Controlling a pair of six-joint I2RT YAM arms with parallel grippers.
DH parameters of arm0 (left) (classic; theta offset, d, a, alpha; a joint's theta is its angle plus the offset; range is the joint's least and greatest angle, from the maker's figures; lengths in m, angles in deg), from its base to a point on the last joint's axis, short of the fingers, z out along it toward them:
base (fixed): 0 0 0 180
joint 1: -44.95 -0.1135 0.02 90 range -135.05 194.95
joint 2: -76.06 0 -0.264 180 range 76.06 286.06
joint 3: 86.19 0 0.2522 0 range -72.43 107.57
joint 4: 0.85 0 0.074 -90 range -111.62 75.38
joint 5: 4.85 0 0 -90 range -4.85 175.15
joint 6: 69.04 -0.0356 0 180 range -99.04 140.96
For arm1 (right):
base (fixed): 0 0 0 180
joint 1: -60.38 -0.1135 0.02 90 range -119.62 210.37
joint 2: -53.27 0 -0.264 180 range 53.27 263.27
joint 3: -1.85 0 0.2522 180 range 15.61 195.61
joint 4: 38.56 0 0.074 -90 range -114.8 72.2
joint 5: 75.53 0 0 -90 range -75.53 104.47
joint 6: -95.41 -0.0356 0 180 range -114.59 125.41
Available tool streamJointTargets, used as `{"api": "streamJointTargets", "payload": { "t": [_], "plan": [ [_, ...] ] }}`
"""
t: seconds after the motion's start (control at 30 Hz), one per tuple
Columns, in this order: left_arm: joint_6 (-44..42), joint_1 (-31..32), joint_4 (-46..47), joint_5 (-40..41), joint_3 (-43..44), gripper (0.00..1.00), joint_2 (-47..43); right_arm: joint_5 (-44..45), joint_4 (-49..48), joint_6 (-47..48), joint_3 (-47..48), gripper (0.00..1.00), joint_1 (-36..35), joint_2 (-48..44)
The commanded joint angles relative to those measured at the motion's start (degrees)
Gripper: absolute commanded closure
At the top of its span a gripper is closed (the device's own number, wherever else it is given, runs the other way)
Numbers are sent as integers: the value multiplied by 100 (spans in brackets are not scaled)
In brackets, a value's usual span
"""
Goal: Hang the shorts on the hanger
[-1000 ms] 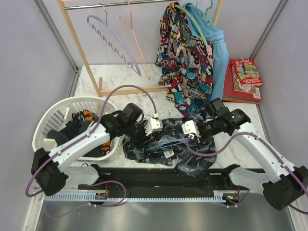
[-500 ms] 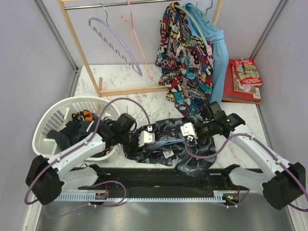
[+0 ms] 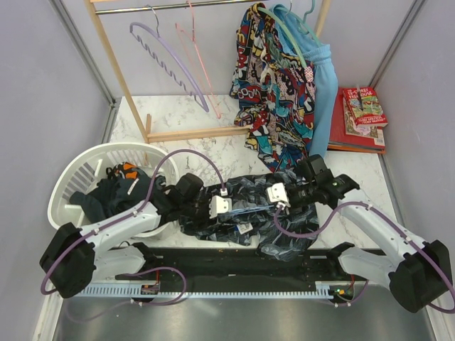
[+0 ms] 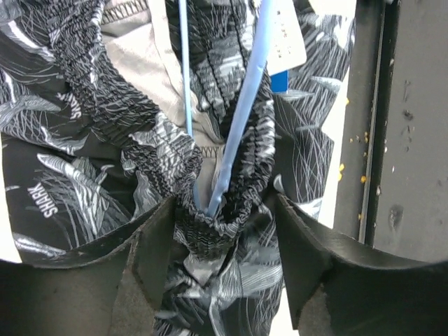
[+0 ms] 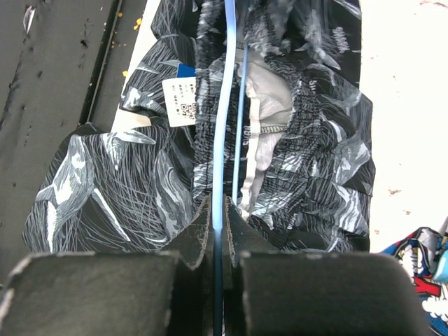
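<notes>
**Figure.** Both grippers at the garment, seen from each wrist and from overhead.

**Right wrist.** The right gripper (image 5: 218, 210) is clenched on the hanger (image 5: 225, 105). Its dark fingers meet with only the thin pale-blue wire pinched between them. The wire runs straight ahead of the jaws, across the gathered waistband of the shorts (image 5: 105, 189). A second, thinner run of wire lies just right of the first and dips toward the pale lining. The white tag (image 5: 180, 101) lies ahead of the jaws and to their left, near the edge of the black mat (image 5: 56, 70).

**Left wrist.** The left gripper (image 4: 224, 210) is closed partway over the shorts (image 4: 70, 175). A bunched fold of elastic waistband lies between the open fingers, with a gap to the right one. Two runs of the hanger (image 4: 241, 119) converge into this fold between the jaws and spread apart ahead of them. The tag (image 4: 287, 35) lies ahead and to the right.

**Overhead.** The left gripper (image 3: 219, 207) and the right gripper (image 3: 276, 195) face each other across the garment. The hanger (image 3: 249, 210) spans from one pair of jaws to the other. The shorts (image 3: 281, 241) lie heaped on the marble table (image 3: 185, 114), under and around both pairs of jaws. Behind the left jaws stands a white laundry basket (image 3: 71, 177). Well beyond both pairs of jaws, a wooden rack (image 3: 117, 78) carries a lavender hanger (image 3: 170, 64), a pink hanger (image 3: 195, 50), a comic-print garment (image 3: 270, 85) and a light-blue garment (image 3: 323, 78). Red books (image 3: 362, 114) lie well apart from the right jaws, on their outer side
</notes>
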Motion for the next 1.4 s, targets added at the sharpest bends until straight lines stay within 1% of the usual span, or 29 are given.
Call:
{"api": "streamJointTargets", "payload": {
  "t": [0.0, 0.03, 0.07, 0.13, 0.17, 0.2, 0.27, 0.3, 0.33, 0.37, 0.4, 0.43, 0.47, 0.5, 0.53, 0.57, 0.63, 0.67, 0.77, 0.83, 0.87, 0.9, 1.0, 1.03, 1.07, 1.1, 1.17, 1.27, 1.37],
  "plan": [
    [488, 74, 961, -260, -37, 46, -210, -595, -576, -412, -107, 100, 22, -321],
    [550, 74, 1013, -314, -1, 51, -237, -604, -620, -509, -98, 100, 22, -357],
    [629, 74, 1058, -358, 34, 64, -263, -622, -681, -589, -81, 100, 31, -374],
    [814, 74, 1076, -525, 183, 76, -316, -613, -726, -817, -11, 100, 39, -453],
    [875, 74, 1049, -577, 245, 91, -342, -604, -769, -931, 25, 100, 57, -488],
    [954, 83, 971, -621, 358, 97, -369, -552, -813, -1054, 86, 100, 74, -550],
    [1095, 74, 839, -570, 578, 98, -395, -464, -875, -1511, 156, 100, 171, -611],
    [1191, 74, 751, -526, 666, 98, -395, -246, -901, -1695, 261, 86, 189, -681],
    [1245, 74, 542, -525, 737, 98, -395, -35, -910, -1966, 332, 76, 206, -708],
    [1306, 74, 470, -516, 816, 98, -421, 158, -884, -2483, 411, 62, 259, -743],
    [1385, 66, 373, -516, 938, 98, -422, 334, -849, -2775, 586, 33, 303, -822],
    [1412, 74, 207, -516, 1009, 98, -430, 580, -762, -2978, 674, 25, 399, -884],
    [1456, 66, 153, -482, 1062, 98, -457, 643, -517, -3241, 754, 22, 574, -971],
    [1569, 57, 100, -394, 1158, 98, -457, 722, -402, -3383, 911, 16, 654, -1190],
    [1588, 48, 39, -367, 1211, 98, -448, 949, -288, -3515, 974, 13, 698, -1322],
    [1623, 39, -83, -350, 1325, 98, -448, 1151, -121, -3899, 1035, 11, 733, -1454],
    [1755, -5, -181, -253, 1449, 98, -439, 1521, 64, -4235, 1220, 10, 743, -1806],
    [1798, -22, -294, -218, 1554, 98, -422, 1836, 361, -4350, 1299, 10, 751, -1885],
    [1939, -154, -637, -138, 1817, 98, -264, 2233, 1020, -4509, 1580, 15, 751, -1983],
    [2071, -207, -743, -147, 1949, 98, -141, 2392, 1172, -4351, 1545, 27, 777, -1904],
    [2115, -250, -805, -173, 2063, 98, -106, 2523, 1112, -4351, 1537, 30, 786, -1834],
    [2211, -277, -884, -191, 2125, 98, -53, 2672, 1155, -4299, 1537, 38, 795, -1572],
    [2535, -365, -1051, -165, 2415, 98, 132, 3094, 1147, -3992, 1362, 48, 787, -1254],
    [2615, -409, -1086, -191, 2468, 98, 219, 3252, 1042, -3738, 1257, 47, 787, -1297],
    [2677, -453, -1121, -200, 2564, 98, 263, 3376, 684, -3623, 925, 46, 787, -1402],
    [2791, -479, -1174, -191, 2600, 98, 299, 3412, 524, -3456, 739, 44, 795, -1646],
    [2888, -532, -1244, -261, 2662, 98, 456, 3290, 182, -3227, 422, 44, 778, -1850],
    [3073, -602, -1254, -358, 2732, 98, 676, 3008, -161, -3243, -9, 44, 708, -1974],
    [3222, -646, -1254, -516, 2776, 98, 756, 3156, -556, -3278, -317, 44, 454, -1860]
  ]
}}
